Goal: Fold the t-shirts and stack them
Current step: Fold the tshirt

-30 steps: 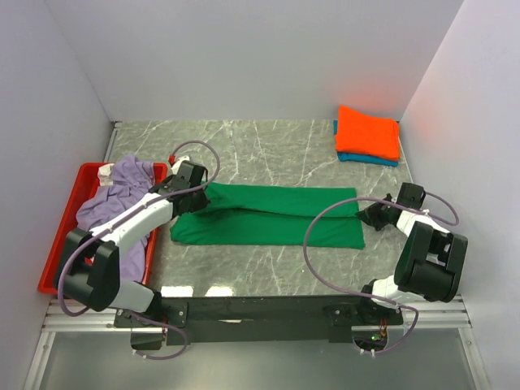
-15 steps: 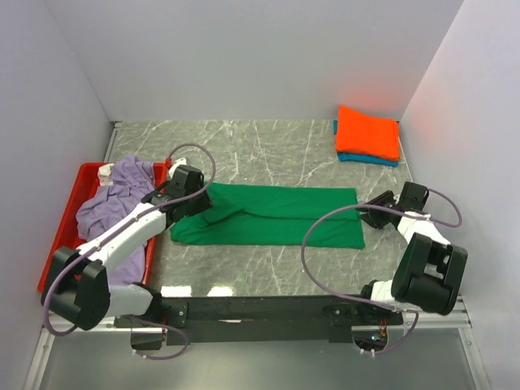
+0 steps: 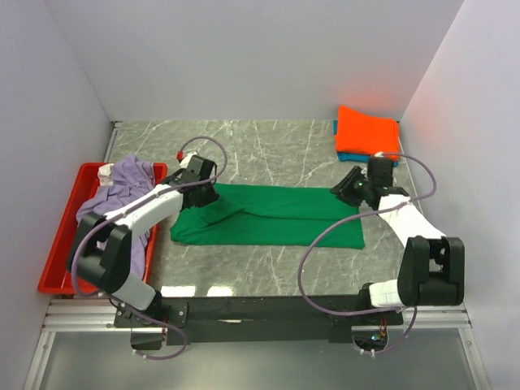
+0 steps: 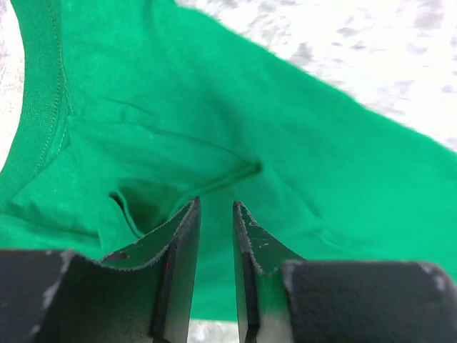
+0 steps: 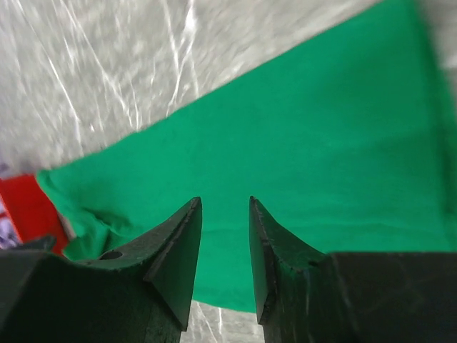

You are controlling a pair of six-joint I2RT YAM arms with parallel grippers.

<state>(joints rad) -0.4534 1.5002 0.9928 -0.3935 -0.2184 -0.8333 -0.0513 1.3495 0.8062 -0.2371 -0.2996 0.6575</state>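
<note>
Green tee (image 3: 268,215): mid-surface (image 3: 268,150), folded band, long axis left-right, collar end left.
Left fingers (image 4: 182,243): slightly spread, empty, above the collar end.
Right fingers (image 5: 178,250): slightly spread, empty, above the far-right corner.
Room: open surface far and near.

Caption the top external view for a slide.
Left tool and right tool over the green t-shirt, orange tee folded beyond.
</note>
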